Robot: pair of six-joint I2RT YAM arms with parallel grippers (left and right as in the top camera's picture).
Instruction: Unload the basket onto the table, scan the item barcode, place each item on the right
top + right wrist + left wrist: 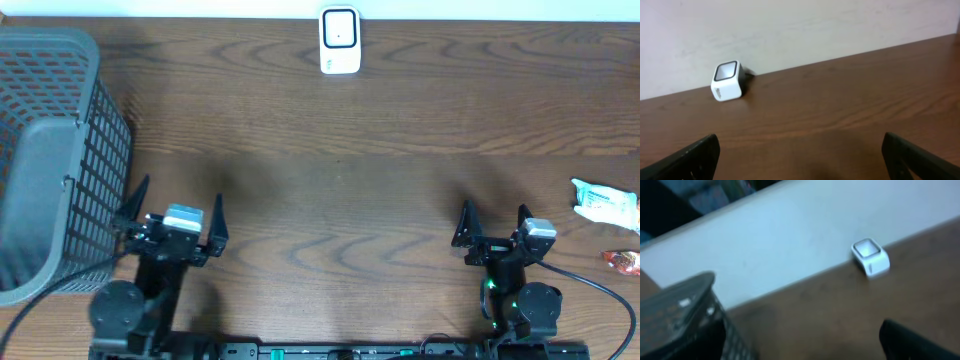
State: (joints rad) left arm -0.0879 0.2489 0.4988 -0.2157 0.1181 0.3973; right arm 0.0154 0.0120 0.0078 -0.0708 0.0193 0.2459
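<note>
At the right edge of the tabletop (340, 190), overhead view: a white packet (604, 202) with green print lies flat, partly cut off by the frame. The barcode cannot be made out at this size. Below and to the right of it, apart, lies a small red packet (622, 261), also cut by the frame edge. Nothing touches either one.

Scanner (340, 41): white block with a dark-rimmed window, at the far edge of the tabletop, centre, against the pale wall (800, 30). It is well apart from the white packet. The right wrist view shows it upper left, window facing up and toward the camera. The left wrist view shows it upper right, blurred.

Right tool (494, 210): near the front edge, right of centre, fingers spread wide with nothing between them. It is the nearer tool to the white packet but apart from it. The right wrist view agrees: fingertips at the lower corners, bare wood between.

Left tool (182, 192): front edge, left of centre, fingers spread wide, empty. The left wrist view shows both fingers, lower left and lower right.

Grey mesh basket (60, 150): far left, just beside the left tool. Its contents cannot be made out.
</note>
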